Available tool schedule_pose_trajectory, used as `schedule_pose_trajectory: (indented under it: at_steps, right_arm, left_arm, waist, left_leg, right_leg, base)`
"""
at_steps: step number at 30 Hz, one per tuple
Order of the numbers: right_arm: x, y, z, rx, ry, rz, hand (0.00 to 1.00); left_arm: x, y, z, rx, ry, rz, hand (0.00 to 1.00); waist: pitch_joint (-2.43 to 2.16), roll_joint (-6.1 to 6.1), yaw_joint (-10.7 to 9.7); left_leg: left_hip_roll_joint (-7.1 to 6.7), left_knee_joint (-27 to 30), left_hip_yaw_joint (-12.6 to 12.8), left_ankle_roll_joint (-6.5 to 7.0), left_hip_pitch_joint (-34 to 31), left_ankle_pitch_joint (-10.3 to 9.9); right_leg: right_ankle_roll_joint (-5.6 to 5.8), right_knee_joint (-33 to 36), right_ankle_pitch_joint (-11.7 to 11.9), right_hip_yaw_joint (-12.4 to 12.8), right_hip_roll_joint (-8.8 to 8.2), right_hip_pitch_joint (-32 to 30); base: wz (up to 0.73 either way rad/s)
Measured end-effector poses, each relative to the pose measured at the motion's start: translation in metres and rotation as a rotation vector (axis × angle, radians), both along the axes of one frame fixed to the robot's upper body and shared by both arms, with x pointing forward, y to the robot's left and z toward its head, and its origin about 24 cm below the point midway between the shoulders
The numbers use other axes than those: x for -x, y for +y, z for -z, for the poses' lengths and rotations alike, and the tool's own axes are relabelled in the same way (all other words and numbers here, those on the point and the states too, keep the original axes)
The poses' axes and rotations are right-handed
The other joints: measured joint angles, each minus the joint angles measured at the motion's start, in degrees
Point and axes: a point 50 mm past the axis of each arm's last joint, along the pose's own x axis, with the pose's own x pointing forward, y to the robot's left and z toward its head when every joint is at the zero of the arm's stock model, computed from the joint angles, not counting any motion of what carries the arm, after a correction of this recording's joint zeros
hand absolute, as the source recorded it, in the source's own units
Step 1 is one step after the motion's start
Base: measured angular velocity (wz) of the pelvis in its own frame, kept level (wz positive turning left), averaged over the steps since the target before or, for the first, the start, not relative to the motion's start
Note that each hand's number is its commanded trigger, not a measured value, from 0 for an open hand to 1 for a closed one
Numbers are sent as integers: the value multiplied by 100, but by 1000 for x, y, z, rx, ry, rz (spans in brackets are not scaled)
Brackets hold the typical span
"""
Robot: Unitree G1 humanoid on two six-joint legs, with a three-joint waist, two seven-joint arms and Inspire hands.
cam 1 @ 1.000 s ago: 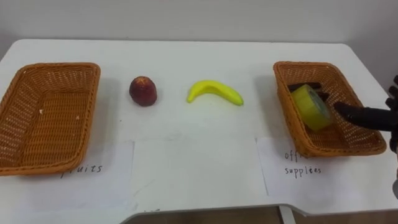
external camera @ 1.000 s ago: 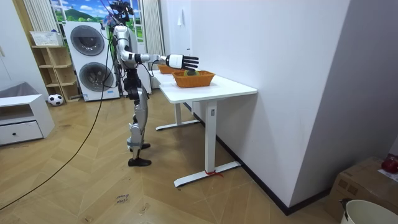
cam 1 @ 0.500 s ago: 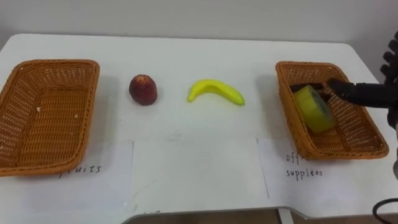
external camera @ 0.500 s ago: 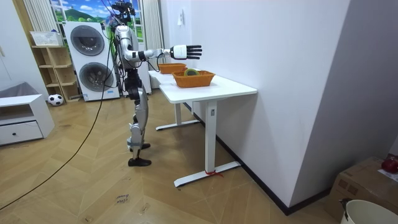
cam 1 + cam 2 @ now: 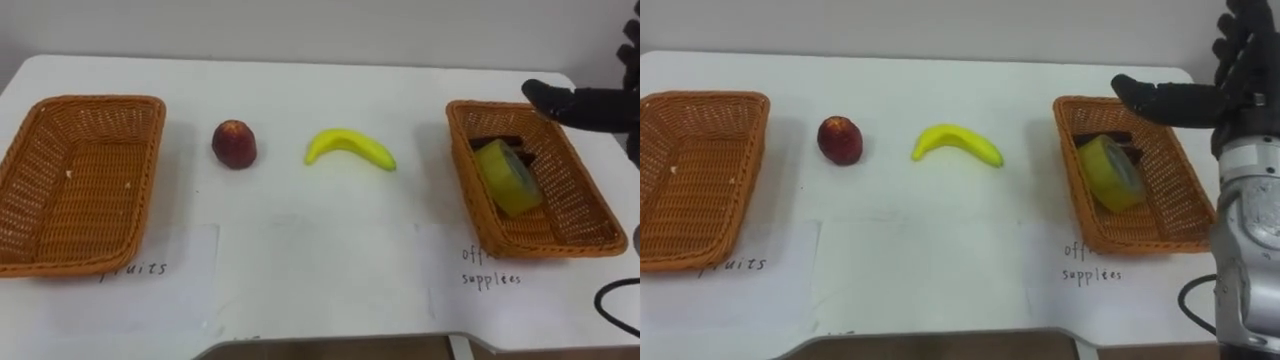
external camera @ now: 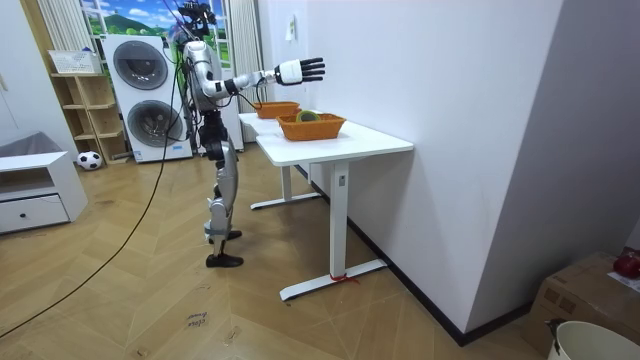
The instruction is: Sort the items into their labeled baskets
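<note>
- The robot stands at the long side of the white table (image 5: 300, 250), with the washing machines (image 6: 145, 95) behind it in the room view.
- Far left of the banana (image 5: 349, 148) sits the left basket (image 5: 95, 101), wicker, with nothing in it that I can make out.
- A paper sheet (image 5: 185, 250) with handwriting lies left of the banana and nearer the robot, at that basket's front corner.
- The red fruit (image 5: 234, 145) rests on the bare table just left of the banana, apart from it and outside both baskets.
- The banana lies on the table top about midway between the two baskets, curved, in neither of them.
- A second handwritten sheet (image 5: 480, 285) lies right of the banana and nearer the robot.
- Right of the banana stands the right basket (image 5: 462, 170); a yellow tape roll (image 5: 509, 176) leans inside it on a dark item (image 5: 495, 142) that I cannot identify.
- The right hand (image 5: 1245, 100) hangs in the air right of the banana, above that basket's far corner, fingers spread and straight, thumb pointing towards the banana, holding nothing.
</note>
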Motion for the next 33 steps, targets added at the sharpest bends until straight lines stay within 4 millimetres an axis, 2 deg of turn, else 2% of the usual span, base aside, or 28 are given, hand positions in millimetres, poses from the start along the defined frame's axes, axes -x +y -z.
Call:
schedule_pose_trajectory:
  at_steps: [6, 11, 16, 22, 24, 28, 33]
  right_arm:
    - [-6, 19, 7, 12, 35, -88, 0]
    - [-14, 29, -1, 25, 17, -169, 0]
    - [-17, 33, -1, 5, 21, -235, 0]
    - [-19, 41, 8, -3, 66, -318, 0]
    - [-19, 40, 11, -6, 82, -322, 0]
    - [-19, 40, 12, -5, 89, -336, 0]
    - [-22, 39, 8, 11, 88, -348, 0]
  left_arm:
    - [0, 5, -2, -27, 19, 57, 0]
    - [1, 7, -3, -34, 33, 88, 0]
    - [1, 8, -4, -41, 40, 101, 0]
    - [-2, 9, -4, -45, 32, 105, 0]
    - [-2, 10, -5, -45, 32, 103, 0]
    - [3, 10, -4, -33, 42, 102, 0]
    - [6, 10, -4, -30, 57, 98, 0]
  waist:
    - [24, -114, 127]
    - [33, -201, 147]
    - [-9, -287, 210]
    - [-8, -322, 309]
    - [16, -332, 393]
    - [43, -332, 451]
    - [41, -341, 501]
  left_leg:
    - [1, 14, -84, 0, -5, 0]
    - [-2, 24, -195, 0, -17, 0]
    - [-10, 24, -316, -1, -19, 0]
    - [-18, 28, -382, -1, 0, 0]
    - [-23, 34, -412, -1, 4, 1]
    - [-25, 45, -453, -1, -31, 1]
    - [-21, 105, -482, -2, -171, 0]
  right_leg:
    - [0, -8, 0, -114, -3, 45]
    - [0, -8, 0, -215, -2, 98]
    - [0, -10, 0, -350, -7, 148]
    - [1, -22, -1, -457, -17, 207]
    - [1, -23, -1, -461, -19, 212]
    - [2, -24, -1, -472, -17, 203]
    - [1, -23, -1, -606, -18, 128]
  base:
    - [6]
    - [13]
    - [11]
    - [8]
    - [7]
    - [5]
    - [4]
